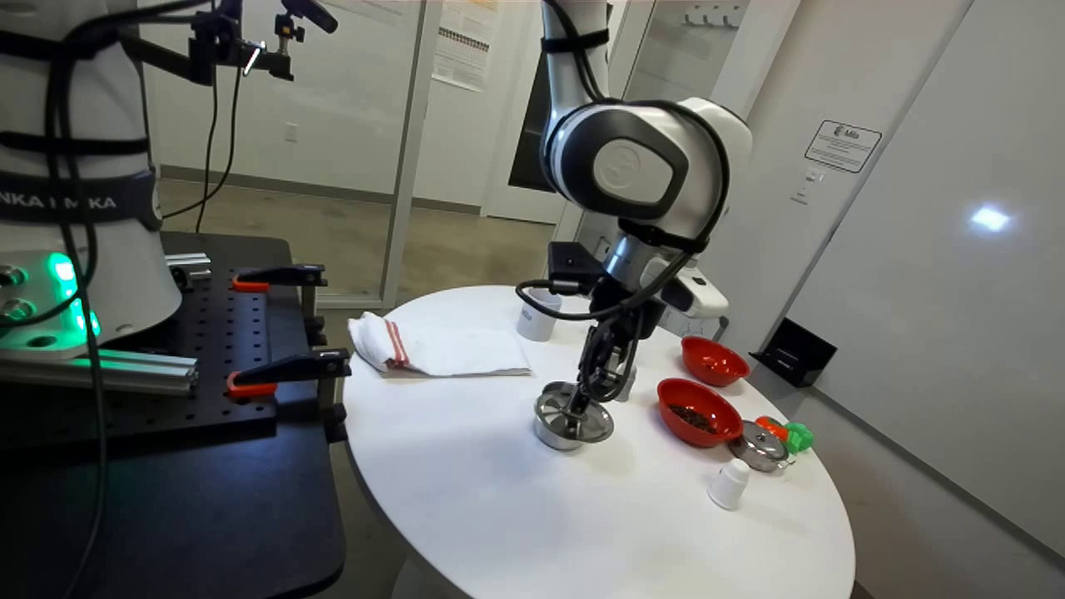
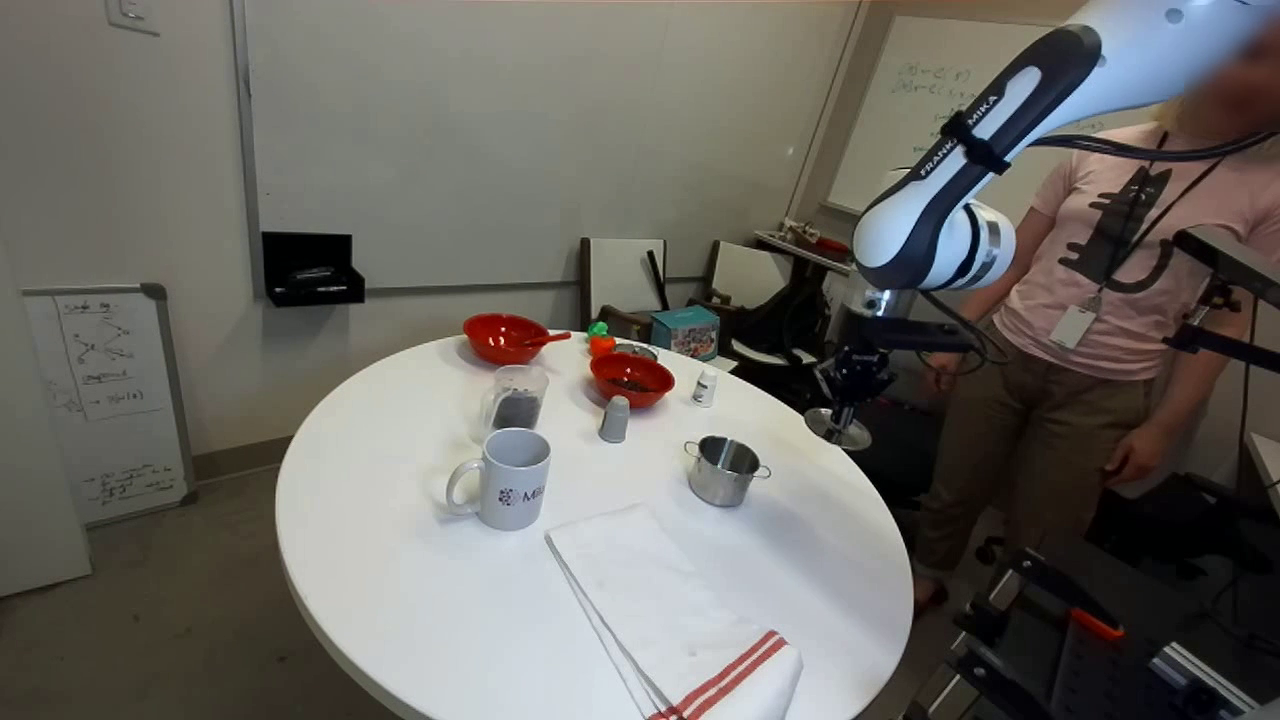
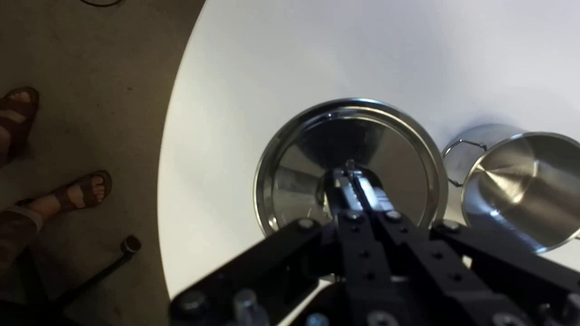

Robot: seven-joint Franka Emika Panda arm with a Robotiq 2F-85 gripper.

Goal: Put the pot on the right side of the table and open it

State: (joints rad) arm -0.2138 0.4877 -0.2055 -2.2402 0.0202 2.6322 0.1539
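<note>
The arm (image 2: 950, 190), cased in smooth white with dark grey sections, is reached in from the upper right in an exterior view and bent downward at the wrist. Its black tool (image 3: 358, 190) is pointed down and pressed together on a lid (image 3: 349, 140), which is pinched at its centre. The lid is round, shallow and mirror-bright, with a raised rim, and is held in the air near the right edge of the desk (image 2: 400, 590), apart from the pot (image 2: 722, 482). The pot, a shiny steel cylinder with two thin looped handles, is stood upright and uncovered on the right half of the smooth, white, rounded desk. At the near side, a folded white cloth (image 2: 665, 610) with red stripes is laid flat. To its left, a white mug (image 2: 515, 485) is placed. At the far side, a glossy red bowl (image 2: 500, 338) and a second red bowl (image 2: 632, 388), with dark bits inside, are set behind a tapered grey cup (image 2: 614, 422).
</note>
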